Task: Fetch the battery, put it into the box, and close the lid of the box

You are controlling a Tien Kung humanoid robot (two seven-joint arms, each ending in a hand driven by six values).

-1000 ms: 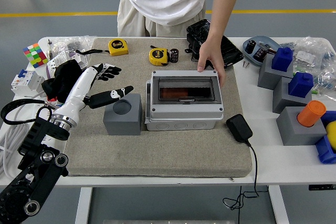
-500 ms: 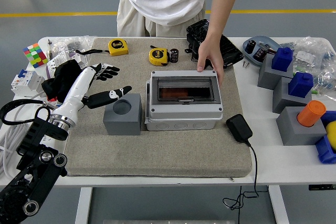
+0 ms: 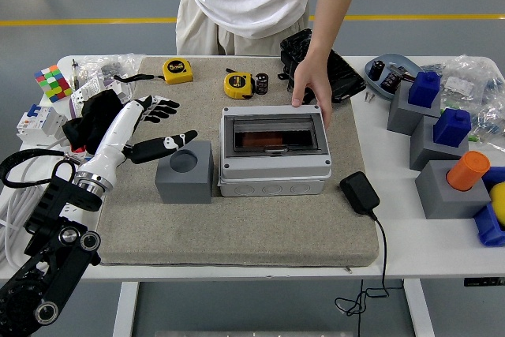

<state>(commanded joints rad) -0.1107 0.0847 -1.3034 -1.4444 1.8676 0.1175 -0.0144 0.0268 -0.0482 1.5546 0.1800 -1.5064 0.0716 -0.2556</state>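
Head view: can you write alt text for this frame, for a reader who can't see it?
A person's hand rests on the far edge of a grey box with its clear lid down, on a beige mat. The robot's left hand hovers open beside a grey block, holding nothing.

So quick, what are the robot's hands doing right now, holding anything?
Left hand: open, fingers spread, holding nothing, beside the gray block.
Right hand: not in view.
The person's hand rests on the box.

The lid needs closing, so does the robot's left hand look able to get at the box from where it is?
Probably yes: the left hand hovers open left of the box, only the grey block between them, though a person's hand rests on its far edge.
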